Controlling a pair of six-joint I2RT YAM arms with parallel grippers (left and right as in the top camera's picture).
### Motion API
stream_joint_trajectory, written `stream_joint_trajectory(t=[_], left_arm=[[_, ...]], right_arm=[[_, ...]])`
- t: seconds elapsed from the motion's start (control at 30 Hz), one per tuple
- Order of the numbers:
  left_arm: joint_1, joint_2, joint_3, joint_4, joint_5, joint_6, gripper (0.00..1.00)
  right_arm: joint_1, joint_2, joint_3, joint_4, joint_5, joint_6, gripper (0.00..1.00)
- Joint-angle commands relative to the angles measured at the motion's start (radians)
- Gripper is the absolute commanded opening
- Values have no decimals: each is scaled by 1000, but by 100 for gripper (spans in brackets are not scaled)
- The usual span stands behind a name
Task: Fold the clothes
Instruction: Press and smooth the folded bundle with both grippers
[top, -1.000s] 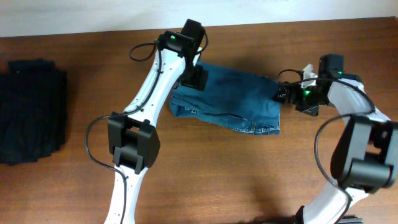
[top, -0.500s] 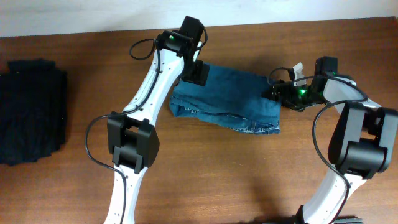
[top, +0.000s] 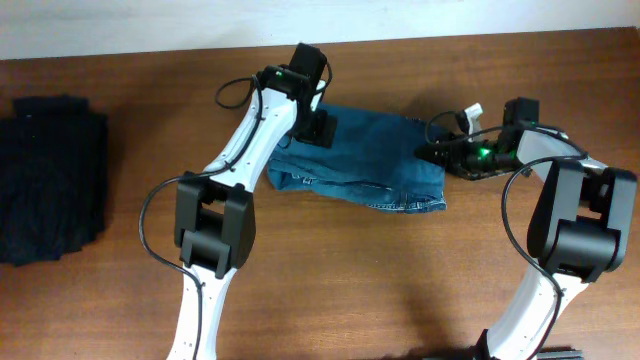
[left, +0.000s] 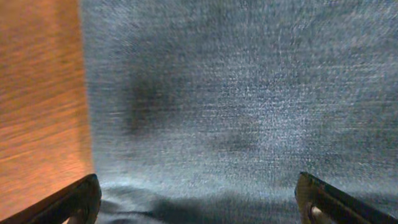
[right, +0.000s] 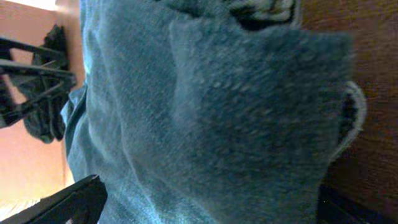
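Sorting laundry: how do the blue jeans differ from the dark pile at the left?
The jeans are blue denim; the dark pile is black. The jeans lie centrally, toward the far side; the dark pile sits at the left edge. Both are cloth lying on the wooden table.

**Jeans lie folded in the far middle of the bench**

We see the jeans (top: 365, 165) as a compact, roughly rectangular bundle of medium-blue denim, lying flat on the brown wooden bench (top: 400, 290). Its long side runs across the bench, tilted a little so that the right end sits nearer than the left. Along the near edge we make out pale stitched seams, and at the left end the layers bunch into soft, uneven folds. Up close, the left wrist view shows a smooth denim face with a darker patch and a straight cloth edge against the wood. The right wrist view shows thick rumpled folds and a pale hem.
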Motion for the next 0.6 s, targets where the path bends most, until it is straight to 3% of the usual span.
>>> stream_joint_trajectory(t=[0.0,0.57], left_arm=[[7,11,-26,17,57,2,99],[6,11,-156,123,138,2,99]], right_arm=[[21,110,-87,-34,115,-31,99],[65,110,-94,-80,27,-71,99]])
